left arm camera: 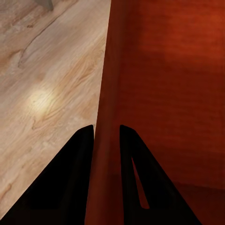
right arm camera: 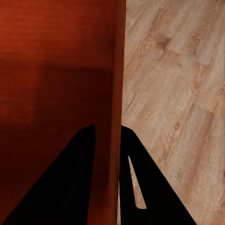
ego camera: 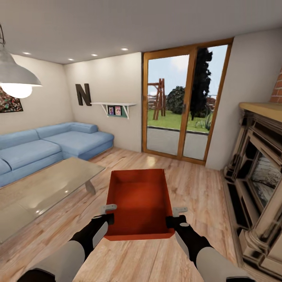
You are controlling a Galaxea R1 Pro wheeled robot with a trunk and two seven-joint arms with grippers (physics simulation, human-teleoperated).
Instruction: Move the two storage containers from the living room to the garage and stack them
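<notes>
Lower centre of head view: one orange-red storage container (ego camera: 141, 203) held out in front of the robot, level, open top up, both arms on it. Left gripper (ego camera: 109, 216) clamps the near left wall, right gripper (ego camera: 172, 219) the near right wall, both close to the robot-side end. Left wrist view shows the left gripper (left arm camera: 107, 133) w/ one black finger outside the wall, one inside, wall edge (left arm camera: 105, 93) pinched between them, so closed on the bin. Right wrist view same: right gripper (right arm camera: 107, 133) straddles the wall (right arm camera: 117, 70), fingers shut on it.

Why held so, my guess: the two-sided pinch keeps the bin from tipping or swinging while the base drives; gripping near end leaves far end cantilevered, so walls carry the load. Slip looks possible if the base jolts.

Contents: nothing visible inside, bare red bottom and walls in all three views. Only one bin in sight.

Location: living room, not garage. Light wood plank floor (ego camera: 188, 184) under the bin; bin looks clear of it, though contact is hard to judge from above. Blue sofa (ego camera: 51, 145) at left, glass table (ego camera: 47, 188) lower left near the bin, glass doors (ego camera: 184, 102) upper centre-right, fireplace (ego camera: 258, 172) at right edge. Pendant lamp (ego camera: 15, 78) upper left, letter N (ego camera: 83, 94) and small shelf (ego camera: 115, 106) on far wall.

Stage, as I read it: carry phase for first bin, garage not yet reached, stacking undone.
</notes>
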